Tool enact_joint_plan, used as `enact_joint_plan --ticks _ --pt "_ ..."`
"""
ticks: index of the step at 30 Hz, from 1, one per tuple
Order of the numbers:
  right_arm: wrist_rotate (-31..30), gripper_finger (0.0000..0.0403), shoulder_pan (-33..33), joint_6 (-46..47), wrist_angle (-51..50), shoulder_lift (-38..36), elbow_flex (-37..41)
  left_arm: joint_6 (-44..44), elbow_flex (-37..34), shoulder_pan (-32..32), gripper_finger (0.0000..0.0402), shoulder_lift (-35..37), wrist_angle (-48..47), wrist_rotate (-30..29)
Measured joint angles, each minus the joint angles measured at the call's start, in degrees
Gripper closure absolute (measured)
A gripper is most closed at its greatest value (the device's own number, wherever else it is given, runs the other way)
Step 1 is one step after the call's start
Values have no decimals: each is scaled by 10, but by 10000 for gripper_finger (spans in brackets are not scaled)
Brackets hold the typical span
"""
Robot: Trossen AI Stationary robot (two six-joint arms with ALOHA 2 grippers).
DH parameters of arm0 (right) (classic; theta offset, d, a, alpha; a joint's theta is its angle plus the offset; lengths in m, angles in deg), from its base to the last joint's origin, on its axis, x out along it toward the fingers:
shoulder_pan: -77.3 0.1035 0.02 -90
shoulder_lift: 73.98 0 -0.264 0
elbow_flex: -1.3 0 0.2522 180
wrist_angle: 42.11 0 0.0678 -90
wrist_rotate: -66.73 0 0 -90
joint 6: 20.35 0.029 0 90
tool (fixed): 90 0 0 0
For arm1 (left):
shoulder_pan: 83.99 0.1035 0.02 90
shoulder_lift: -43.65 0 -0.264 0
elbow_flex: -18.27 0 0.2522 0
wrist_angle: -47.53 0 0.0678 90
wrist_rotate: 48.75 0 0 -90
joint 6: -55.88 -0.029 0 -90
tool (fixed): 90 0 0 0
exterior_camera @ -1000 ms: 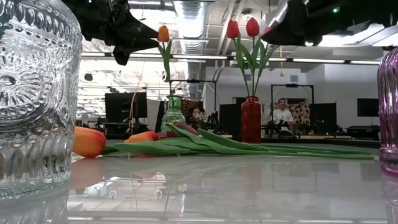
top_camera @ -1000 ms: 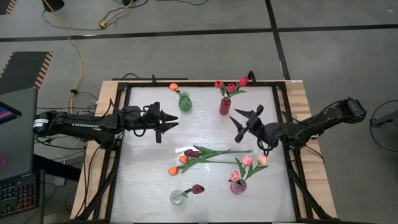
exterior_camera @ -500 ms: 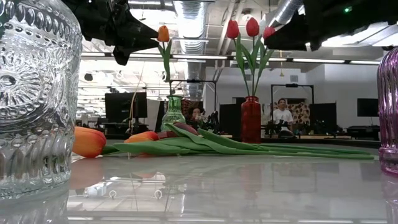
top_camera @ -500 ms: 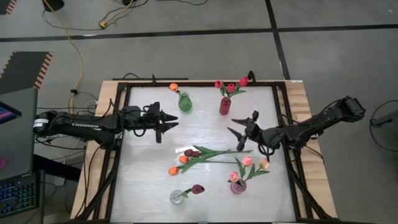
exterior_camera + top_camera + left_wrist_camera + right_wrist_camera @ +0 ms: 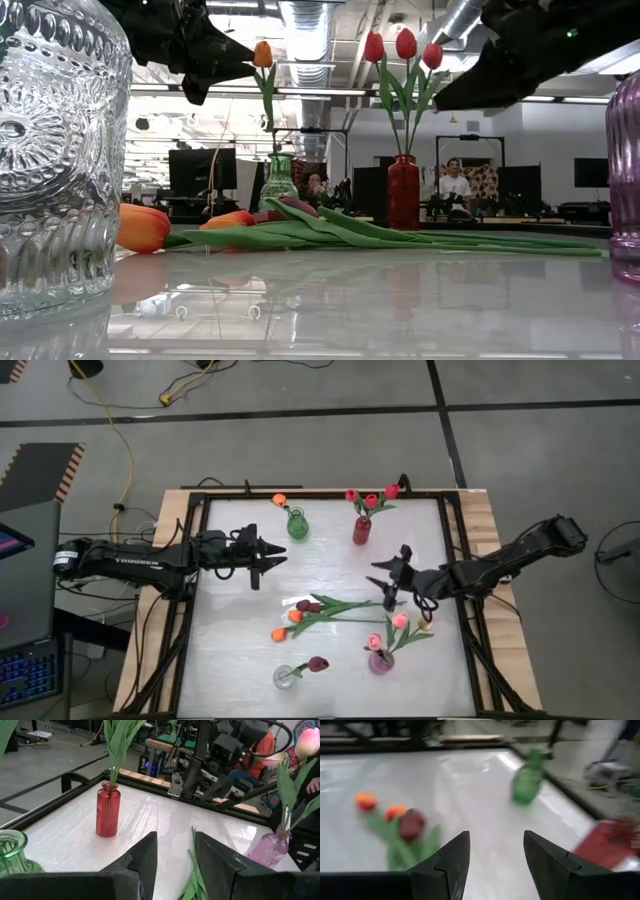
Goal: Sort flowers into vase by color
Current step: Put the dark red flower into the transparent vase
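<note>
Claw positions and flower placement, read from left to right on the white tabletop (image 5: 240, 650). Left claw (image 5: 268, 556): held above the left half of the tabletop, fingers parted, nothing between them. Green vase (image 5: 297, 525): set near the far edge, one orange tulip (image 5: 279, 500) standing in it. Loose flowers (image 5: 312, 612): laid flat at mid-tabletop, stems pointing right; two orange heads and two dark maroon heads are seen, apart from any vase. Clear vase (image 5: 284, 678): placed at the near edge, one maroon tulip (image 5: 318, 663) leaning out of it. Red vase (image 5: 361, 530): set near the far edge, right of the green vase, three red tulips (image 5: 370, 498) rising from it. Pink vase (image 5: 381, 660): placed at the near right, pink tulips (image 5: 399, 622) held in it. Right claw (image 5: 385, 578): suspended over the right half of the tabletop, just above the stem ends of the loose flowers, fingers spread, nothing grasped. A seated person (image 5: 456, 186) is seen in the room beyond the tabletop in the low view.
</note>
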Motion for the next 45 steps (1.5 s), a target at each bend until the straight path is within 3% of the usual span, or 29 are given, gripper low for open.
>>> enact_joint_plan --ticks 4,17,31,33,37,45 --pt "61 190 0 0 2 25 0 0 0 0 283 0 0 0" --pt "64 190 -38 7 28 132 0 0 0 0 283 0 0 0" --pt "66 190 -46 -25 29 84 -17 0 0 0 284 0 0 0" --pt "92 190 -50 -25 28 85 -17 0 0 0 284 0 0 0" --pt "144 192 -60 8 30 105 -18 0 0 0 284 0 0 0" --pt "164 211 -64 20 67 183 -18 0 0 0 284 0 -1 0"
